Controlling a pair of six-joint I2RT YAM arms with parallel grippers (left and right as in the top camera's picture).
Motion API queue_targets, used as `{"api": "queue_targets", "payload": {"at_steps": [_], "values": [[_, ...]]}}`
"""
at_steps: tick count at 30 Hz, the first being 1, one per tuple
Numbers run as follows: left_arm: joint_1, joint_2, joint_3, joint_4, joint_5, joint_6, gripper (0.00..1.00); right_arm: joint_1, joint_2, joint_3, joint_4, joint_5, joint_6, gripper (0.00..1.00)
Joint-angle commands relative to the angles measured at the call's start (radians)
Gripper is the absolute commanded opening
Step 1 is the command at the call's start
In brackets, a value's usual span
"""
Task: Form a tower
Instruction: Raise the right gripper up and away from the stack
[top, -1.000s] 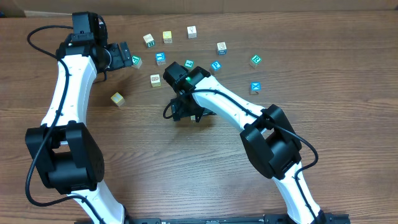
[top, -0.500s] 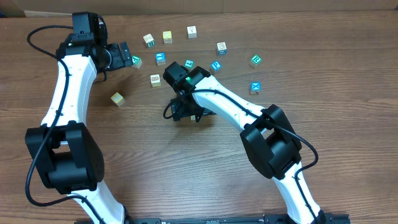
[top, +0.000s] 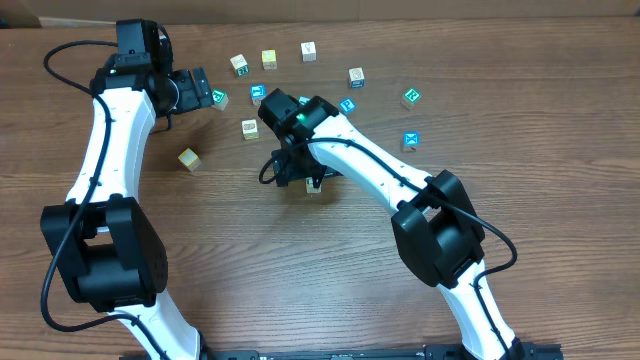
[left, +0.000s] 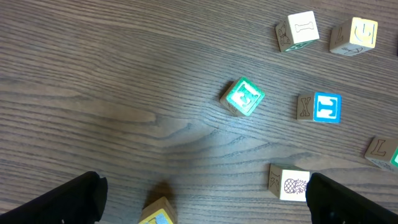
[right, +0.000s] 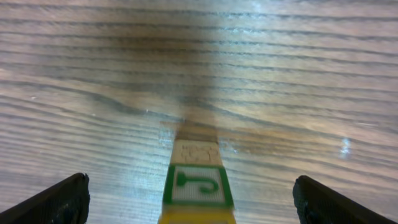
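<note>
The tower (right: 198, 182) stood near the middle of the table (top: 560, 200), under the right gripper (top: 296, 172), whose fingers were spread wide and grasped nothing. The left gripper (top: 197, 87), at 10 o'clock from it, was released too and empty.

1. A robot lab or test room is most likely shown — not a home or a shop.
2. Two white and black robot arms are seen, the left arm (top: 105, 140) and the right arm (top: 370, 170). Both are set up at the near edge of one table (top: 560, 250).
3. A black cable (top: 60, 55) is looped beside the left arm, and a black rail (top: 330, 354) is seen along the near edge.
4. The table top is made to look like dark brown wood. Small picture cubes (top: 309, 51) are spread over its far part — like things laid out for a test.
5. A plain tan strip (top: 400, 8) is seen behind the table. What it is cannot be told.
</note>
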Motion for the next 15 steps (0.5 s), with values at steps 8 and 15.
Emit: {"api": "queue_targets", "payload": {"at_steps": [8,15], "values": [[-0.006,-0.028,0.0,0.003,0.0,-0.009,0.99,-0.011,0.004,0.352,-0.204,0.023,-0.005,1.0],[-0.006,-0.028,0.0,0.003,0.0,-0.009,0.99,-0.056,-0.017,0.623,-0.458,0.023,0.017,0.85]]}}
